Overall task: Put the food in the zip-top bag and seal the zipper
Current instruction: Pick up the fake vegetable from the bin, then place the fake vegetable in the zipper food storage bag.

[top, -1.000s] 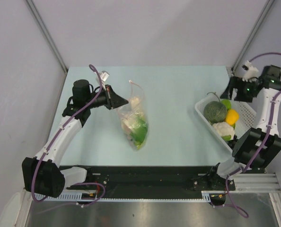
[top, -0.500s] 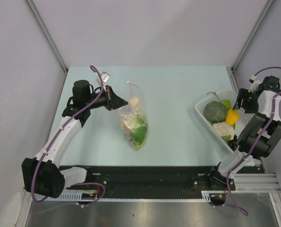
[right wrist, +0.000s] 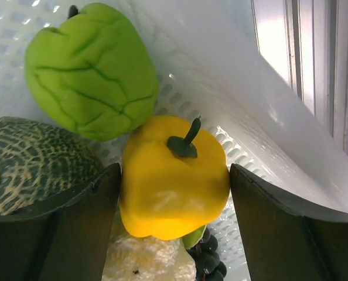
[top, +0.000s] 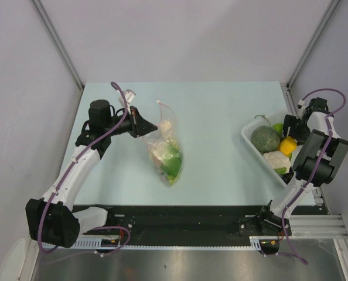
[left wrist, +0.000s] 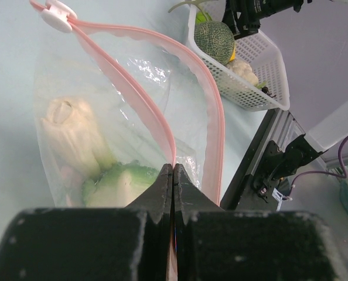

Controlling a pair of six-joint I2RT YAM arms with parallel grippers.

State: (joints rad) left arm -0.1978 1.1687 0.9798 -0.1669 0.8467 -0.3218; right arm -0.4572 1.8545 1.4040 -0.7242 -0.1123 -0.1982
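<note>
The clear zip-top bag (top: 165,149) lies at centre-left with a pale leek piece (left wrist: 68,132) and a green piece (left wrist: 121,184) inside. Its mouth gapes; the pink zipper (left wrist: 133,99) strips stand apart, with the white slider (left wrist: 57,13) at the far end. My left gripper (top: 146,126) is shut on the near zipper strip, as the left wrist view (left wrist: 173,171) shows. My right gripper (top: 290,136) is open inside the white basket (top: 248,142). Its fingers straddle a yellow pepper (right wrist: 174,187), with a small gap on the right side.
The basket (right wrist: 232,76) also holds a green pepper (right wrist: 92,70), a netted melon (right wrist: 27,158), a white cauliflower (right wrist: 145,260) and dark grapes (right wrist: 208,260). The basket sits at the table's right edge beside a frame post (top: 314,44).
My right arm has swung from above the basket's far corner down into the basket, over the yellow pepper. The left gripper and the bag have hardly moved.
</note>
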